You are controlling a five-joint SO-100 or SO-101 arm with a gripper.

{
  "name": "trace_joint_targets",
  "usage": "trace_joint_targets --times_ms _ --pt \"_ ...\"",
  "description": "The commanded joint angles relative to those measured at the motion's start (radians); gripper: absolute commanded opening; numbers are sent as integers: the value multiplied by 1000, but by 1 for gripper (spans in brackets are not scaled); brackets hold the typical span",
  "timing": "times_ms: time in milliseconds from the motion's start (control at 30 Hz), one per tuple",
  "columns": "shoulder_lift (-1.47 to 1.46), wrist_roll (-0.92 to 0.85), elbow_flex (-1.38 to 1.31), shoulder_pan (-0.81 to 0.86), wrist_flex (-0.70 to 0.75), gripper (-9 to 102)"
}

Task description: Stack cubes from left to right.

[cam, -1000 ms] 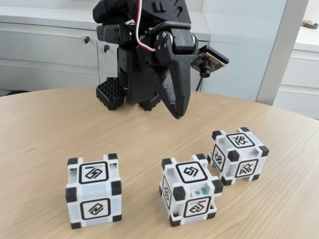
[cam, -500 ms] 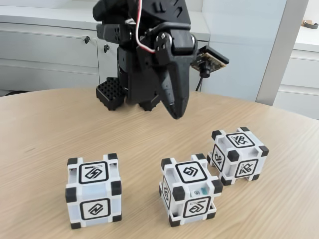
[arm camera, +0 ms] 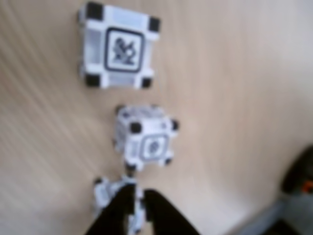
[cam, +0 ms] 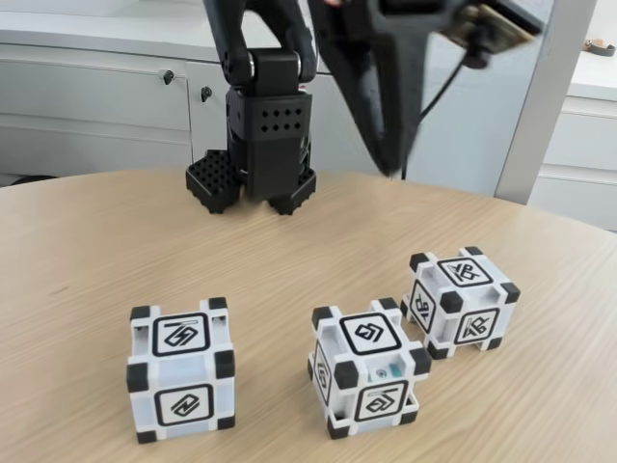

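While the gripper (cam: 393,164) is hanging high with jaws nearly closed, holding nothing | three cubes (cam: 181,368) (cam: 369,371) (cam: 461,302) are sitting unstacked on the wooden table (cam: 87,251) | likely light, rigid, smooth plastic; pinching opposite flat faces seems best.

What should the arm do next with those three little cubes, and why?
Probably lower the pincer toward one end cube, likely the right cube in the fixed view. All three cubes, including the middle cube and right cube, sit apart on the table, none stacked, and the pincer hangs high above them holding nothing.
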Motion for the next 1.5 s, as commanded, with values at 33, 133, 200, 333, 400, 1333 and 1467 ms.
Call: trace_joint_targets --times_ms 33,133,200,333,400,1333,1467 --pt "-241 29 -123 6 5 0" --pt "-291 29 -124 6 6 3" --pt "-296 51 -126 -6 8 15" --pt "-293 135 -120 -11 17 24" --pt "-295 169 -127 -11 51 32" --pt "-676 345 -281 -272 117 42" --pt "-723 336 -288 -272 95 38"
